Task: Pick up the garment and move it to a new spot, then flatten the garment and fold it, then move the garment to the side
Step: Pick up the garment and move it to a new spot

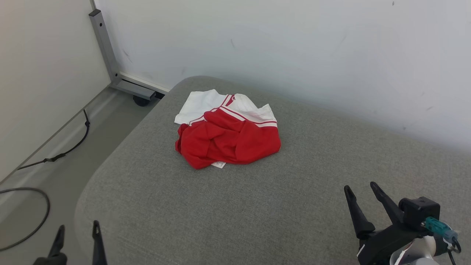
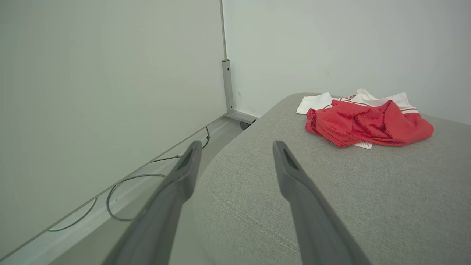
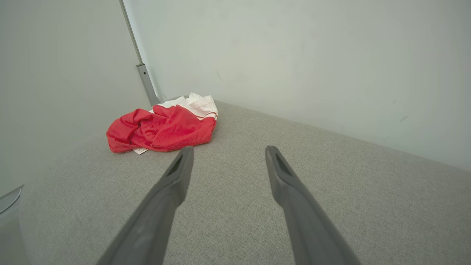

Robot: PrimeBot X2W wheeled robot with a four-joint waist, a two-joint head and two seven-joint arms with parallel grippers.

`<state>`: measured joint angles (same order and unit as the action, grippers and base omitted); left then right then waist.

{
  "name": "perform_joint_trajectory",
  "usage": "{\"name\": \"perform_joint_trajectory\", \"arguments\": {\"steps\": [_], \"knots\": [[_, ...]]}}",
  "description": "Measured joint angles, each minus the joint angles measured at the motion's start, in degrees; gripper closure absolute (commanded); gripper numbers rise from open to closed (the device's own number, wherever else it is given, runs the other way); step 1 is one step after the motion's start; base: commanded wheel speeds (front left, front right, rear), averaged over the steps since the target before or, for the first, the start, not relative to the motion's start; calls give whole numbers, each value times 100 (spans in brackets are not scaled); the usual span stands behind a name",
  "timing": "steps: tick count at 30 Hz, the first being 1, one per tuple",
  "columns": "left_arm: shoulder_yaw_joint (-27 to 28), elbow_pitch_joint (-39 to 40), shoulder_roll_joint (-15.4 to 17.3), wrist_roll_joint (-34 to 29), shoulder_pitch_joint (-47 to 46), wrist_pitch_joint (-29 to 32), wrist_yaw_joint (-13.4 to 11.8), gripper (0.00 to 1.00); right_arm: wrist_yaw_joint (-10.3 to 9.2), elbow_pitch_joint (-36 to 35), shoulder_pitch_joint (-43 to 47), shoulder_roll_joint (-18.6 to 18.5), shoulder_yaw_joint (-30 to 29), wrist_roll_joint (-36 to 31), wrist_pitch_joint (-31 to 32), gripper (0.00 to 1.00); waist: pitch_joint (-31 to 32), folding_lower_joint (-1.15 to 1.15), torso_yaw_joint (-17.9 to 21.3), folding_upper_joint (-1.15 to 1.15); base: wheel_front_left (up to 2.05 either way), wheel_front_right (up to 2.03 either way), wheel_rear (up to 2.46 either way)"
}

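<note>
The left claw and right claw hung open and empty, seemingly because the crumpled garment lay well ahead, ungrasped.

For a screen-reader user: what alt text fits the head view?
A crumpled red and white garment lies on a grey upholstered cushion by a white wall. The left gripper and right gripper sit at the bottom edge, fingers spread, holding nothing.

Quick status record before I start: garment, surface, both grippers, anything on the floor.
garment: red and white, crumpled heap, label at near edge
surface: grey cushion, garment on its far left part
left gripper: open, empty, near left, apart from garment
right gripper: open, empty, near right, apart from garment
floor: dark cable left of cushion
stage: pick-up not begun
</note>
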<state>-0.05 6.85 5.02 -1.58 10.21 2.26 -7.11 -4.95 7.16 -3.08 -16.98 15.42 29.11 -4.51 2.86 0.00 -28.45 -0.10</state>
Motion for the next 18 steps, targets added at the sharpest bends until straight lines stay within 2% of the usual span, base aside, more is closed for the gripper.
{"name": "perform_joint_trajectory", "arguments": {"steps": [2,10,13,18], "knots": [[-99,-2,-9,18,-29,25,10,0,0,10,1,1,-3,0,0,0,2,0,9,0,0,0,0],[-490,-459,113,266,-1089,259,650,0,-2,62,79,44,-8,2,-2,0,77,0,122,0,0,0,0],[-516,-634,263,261,-1418,332,804,0,-8,19,150,54,54,2,37,0,86,0,222,0,0,0,0],[-597,-990,305,349,-2096,482,1084,0,-10,-175,146,36,85,-69,107,0,12,0,499,0,0,0,0]]}}
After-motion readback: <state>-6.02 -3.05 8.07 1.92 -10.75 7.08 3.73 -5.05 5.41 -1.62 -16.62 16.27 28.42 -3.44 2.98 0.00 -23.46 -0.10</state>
